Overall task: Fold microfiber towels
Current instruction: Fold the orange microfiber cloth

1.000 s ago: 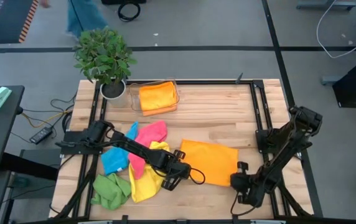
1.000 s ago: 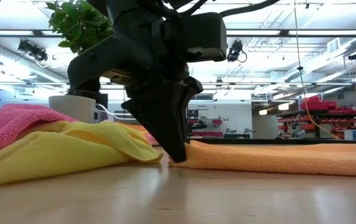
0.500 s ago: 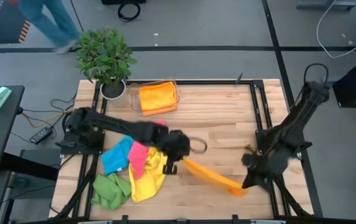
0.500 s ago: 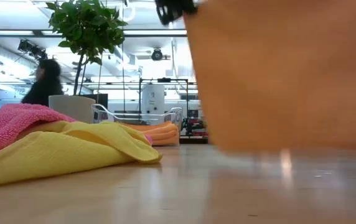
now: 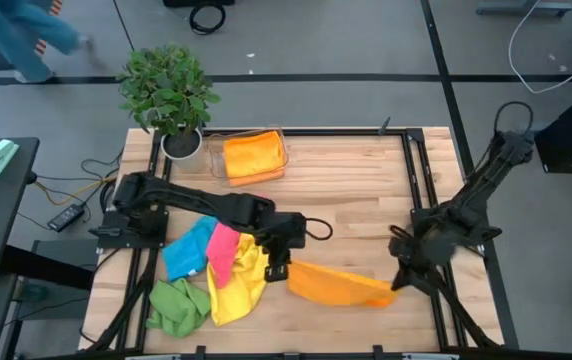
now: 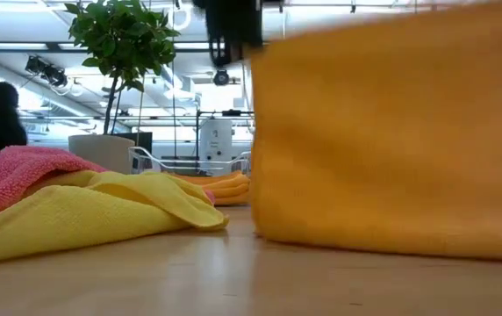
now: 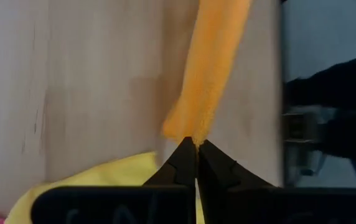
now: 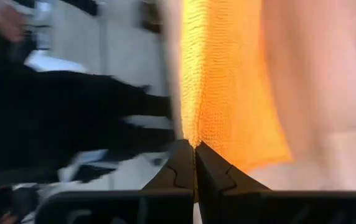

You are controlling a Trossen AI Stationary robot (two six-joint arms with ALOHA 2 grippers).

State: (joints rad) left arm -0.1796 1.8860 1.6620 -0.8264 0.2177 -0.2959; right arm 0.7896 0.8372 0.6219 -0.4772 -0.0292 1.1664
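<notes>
An orange microfiber towel (image 5: 338,284) hangs stretched between my two grippers over the table's near middle. Its lower edge (image 6: 383,244) rests on the table. My left gripper (image 5: 284,264) is shut on the towel's left end and my right gripper (image 5: 394,286) is shut on its right end. A yellow towel (image 5: 238,288), a pink towel (image 5: 224,248), a blue towel (image 5: 188,248) and a green towel (image 5: 176,306) lie crumpled in a heap on the table's near left. My left gripper pinches the orange towel's upper left corner (image 7: 191,132) between its two fingertips. The towel's top edge runs away from the fingers toward the right arm, and the cloth hangs below it. My right gripper pinches the towel's upper right corner (image 8: 193,133) between its two fingertips. The cloth hangs below the hold, its bottom on the table.
A clear plastic tray (image 5: 284,150) with a folded orange towel (image 5: 254,158) stands at the far left, next to a potted plant (image 5: 168,92). The arm bases stand at the table's left (image 5: 126,215) and right (image 5: 441,225) edges. Bare wood lies at the far right.
The orange towel lay flat on the table. Both grippers raised it by its near corners so that it hung clear of the table, then came down a little. Its lower edge now rests on the table and the cloth hangs as a sheet.
</notes>
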